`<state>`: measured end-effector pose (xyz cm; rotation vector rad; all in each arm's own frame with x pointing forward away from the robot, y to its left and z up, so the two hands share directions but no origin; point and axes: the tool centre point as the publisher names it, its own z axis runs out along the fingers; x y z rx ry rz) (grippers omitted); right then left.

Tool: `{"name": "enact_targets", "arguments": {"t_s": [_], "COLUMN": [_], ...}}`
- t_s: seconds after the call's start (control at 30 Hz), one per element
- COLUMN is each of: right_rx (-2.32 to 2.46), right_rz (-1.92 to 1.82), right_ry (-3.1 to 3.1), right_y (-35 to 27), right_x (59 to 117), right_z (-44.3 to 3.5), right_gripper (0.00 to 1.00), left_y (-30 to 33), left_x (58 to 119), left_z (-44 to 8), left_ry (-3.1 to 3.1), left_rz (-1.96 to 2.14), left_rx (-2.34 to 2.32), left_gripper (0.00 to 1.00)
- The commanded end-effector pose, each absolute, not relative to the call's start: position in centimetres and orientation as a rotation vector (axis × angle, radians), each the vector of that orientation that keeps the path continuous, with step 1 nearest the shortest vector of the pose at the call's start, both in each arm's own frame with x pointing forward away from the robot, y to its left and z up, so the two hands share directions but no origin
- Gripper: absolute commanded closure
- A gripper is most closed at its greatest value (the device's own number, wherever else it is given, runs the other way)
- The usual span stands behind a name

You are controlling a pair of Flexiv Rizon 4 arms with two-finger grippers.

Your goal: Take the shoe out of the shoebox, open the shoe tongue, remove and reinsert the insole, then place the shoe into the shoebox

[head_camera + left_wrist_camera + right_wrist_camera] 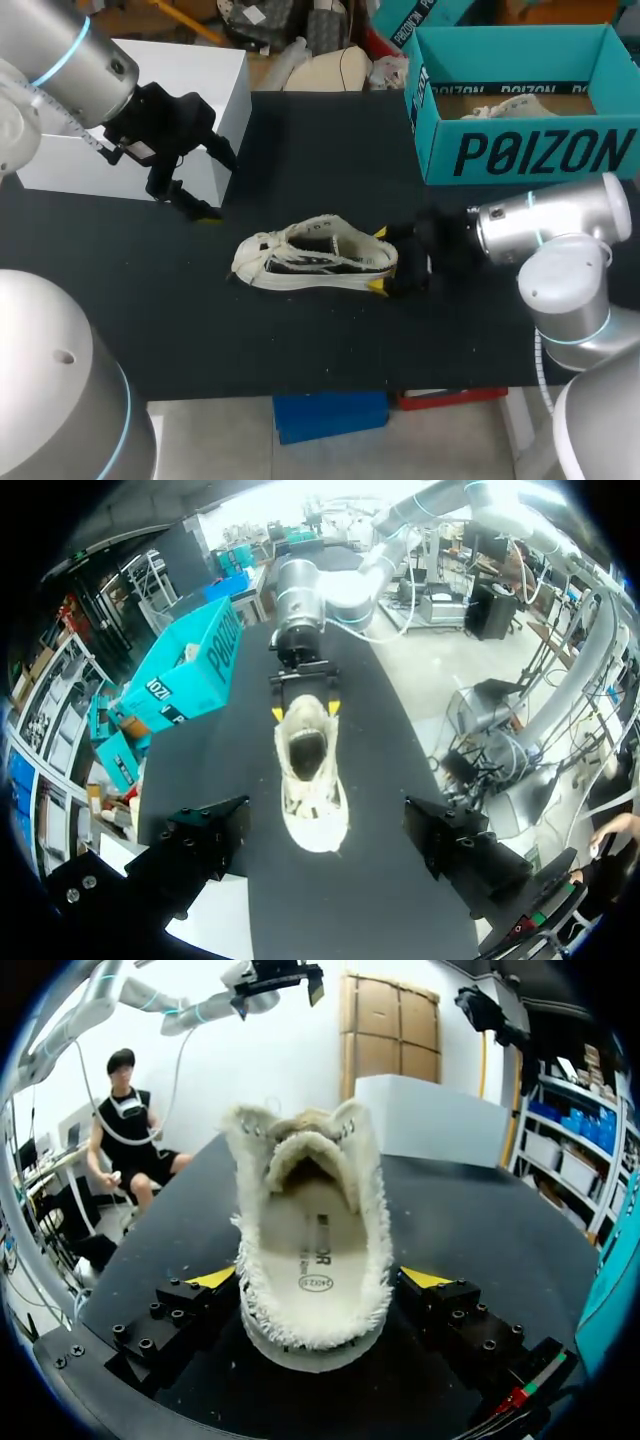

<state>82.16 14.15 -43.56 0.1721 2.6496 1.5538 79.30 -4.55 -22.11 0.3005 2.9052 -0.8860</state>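
Observation:
A cream sneaker [315,255] with frayed edges stands on its sole at the middle of the black table, toe toward my left arm. My right gripper [379,261] is at its heel, open, one yellow tip on each side. From the right wrist, the sneaker [312,1260] gapes between the fingers [212,1278], its insole [315,1250] and raised tongue [305,1150] showing. My left gripper [212,185] hangs open above the table's left, holding nothing; seen from its wrist [325,820], the sneaker [312,770] lies ahead of it. The teal shoebox [520,150] stands open at back right.
A white box [180,80] stands at the back left, right behind my left gripper. Something pale lies inside the shoebox [190,670]. Bare black tabletop [180,320] stretches in front of the sneaker up to the near edge.

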Motion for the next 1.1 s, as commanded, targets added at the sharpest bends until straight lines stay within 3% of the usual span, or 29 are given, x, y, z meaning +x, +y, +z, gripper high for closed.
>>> {"name": "enact_targets", "arguments": {"t_s": [0.03, 0.1, 0.13, 0.17, 0.2, 0.57, 0.77, 1.1], "right_rx": [0.158, 0.145, 0.145, 0.145, 0.145, 0.145, 0.145, 0.145], "right_rz": [1.575, 1.602, 1.586, 1.586, 1.586, 1.586, 1.586, 1.586], "right_ry": [2.638, 2.634, 2.644, 2.644, 2.644, 2.644, 2.644, 2.644], "right_y": [14.8, 15.1, 15.2, 15.2, 15.2, 15.2, 15.2, 15.2], "right_x": [82.4, 82.5, 82.5, 82.5, 82.5, 82.5, 82.5, 82.5], "right_z": [-44.0, -44.1, -44.2, -44.2, -44.2, -44.2, -44.2, -44.2], "right_gripper": [0.00, 0.00, 0.08, 0.87, 1.00, 1.00, 1.00, 1.00], "left_y": [-4.5, -4.5, -4.5, -4.5, -4.5, -4.5, -7.7, -11.9], "left_x": [79.3, 79.3, 79.3, 79.3, 79.3, 79.3, 80.8, 82.1], "left_z": [-22.2, -22.2, -22.2, -22.2, -22.2, -22.2, -22.3, -27.5], "left_ry": [2.902, 2.902, 2.902, 2.902, 2.902, 2.902, 2.958, 3.116], "left_rz": [-0.887, -0.887, -0.887, -0.887, -0.887, -0.887, -0.568, -0.125], "left_rx": [0.303, 0.303, 0.303, 0.303, 0.303, 0.303, 0.083, -0.179], "left_gripper": [0.00, 0.00, 0.00, 0.00, 0.00, 0.00, 0.00, 0.00]}}
